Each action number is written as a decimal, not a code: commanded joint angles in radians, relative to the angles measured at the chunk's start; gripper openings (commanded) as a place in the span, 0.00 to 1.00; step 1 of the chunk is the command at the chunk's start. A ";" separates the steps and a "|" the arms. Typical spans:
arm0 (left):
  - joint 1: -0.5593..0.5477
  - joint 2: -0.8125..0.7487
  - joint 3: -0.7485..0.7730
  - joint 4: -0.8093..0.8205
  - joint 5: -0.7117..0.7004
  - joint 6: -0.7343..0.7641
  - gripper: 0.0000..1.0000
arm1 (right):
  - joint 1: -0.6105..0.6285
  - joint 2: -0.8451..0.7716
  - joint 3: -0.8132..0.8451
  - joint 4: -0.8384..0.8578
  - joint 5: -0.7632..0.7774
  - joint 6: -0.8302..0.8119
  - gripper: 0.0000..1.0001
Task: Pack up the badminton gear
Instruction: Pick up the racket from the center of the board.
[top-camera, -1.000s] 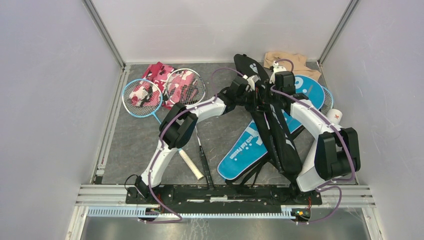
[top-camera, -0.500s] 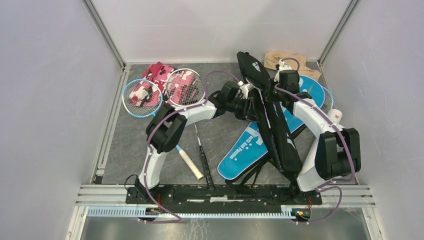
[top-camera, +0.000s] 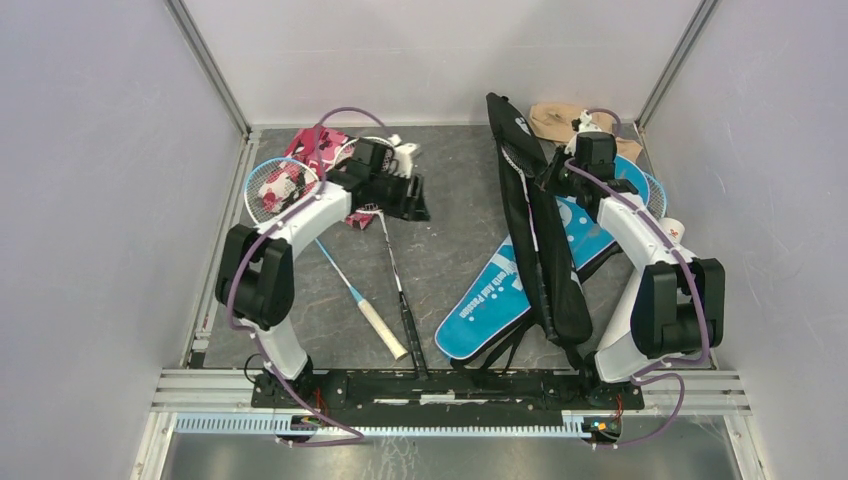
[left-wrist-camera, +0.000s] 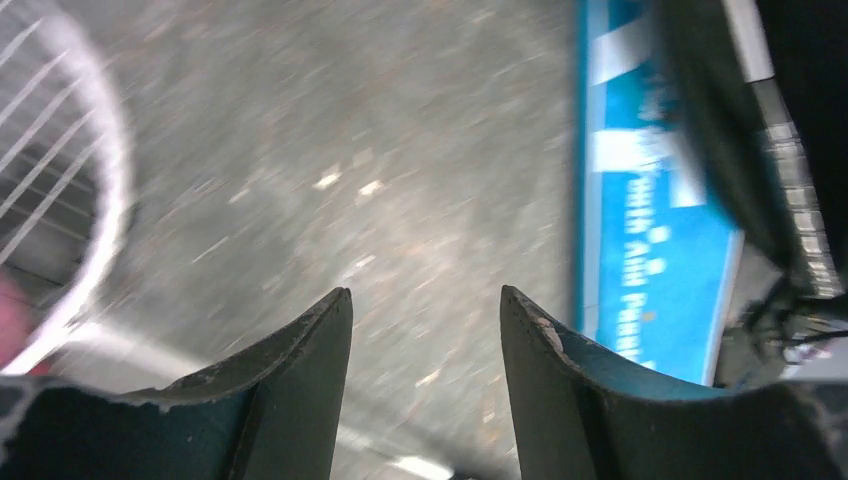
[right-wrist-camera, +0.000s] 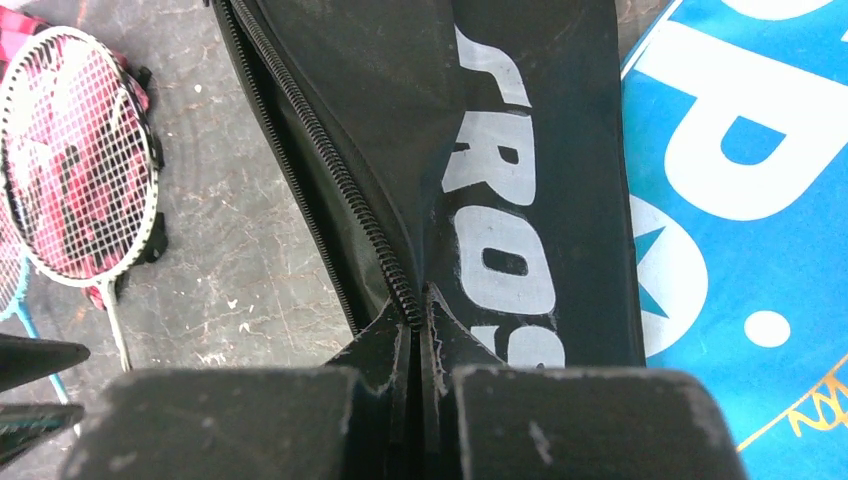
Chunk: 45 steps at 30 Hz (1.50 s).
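Between the pinched fingers of the right gripper (right-wrist-camera: 417, 318), the black cover (top-camera: 545, 250) is clamped by its zipper edge, lying across the blue cover (top-camera: 487, 300) beneath that outstretched arm. Leftward, the left gripper (left-wrist-camera: 425, 330) hovers, jaws apart, beside the white racket (right-wrist-camera: 75, 150).

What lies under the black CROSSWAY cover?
The blue cover lies partly under the black CROSSWAY cover, crossing it. Whatever else is beneath or inside is hidden.
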 joint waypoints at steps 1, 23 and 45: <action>0.076 -0.070 -0.073 -0.152 -0.139 0.165 0.63 | -0.015 0.002 0.063 0.098 -0.052 0.068 0.00; 0.192 0.073 -0.190 0.079 -0.105 0.017 0.55 | -0.020 0.008 0.004 0.119 -0.078 0.061 0.00; 0.237 0.000 -0.208 0.213 0.112 -0.141 0.02 | -0.021 -0.017 -0.025 0.125 -0.049 0.040 0.00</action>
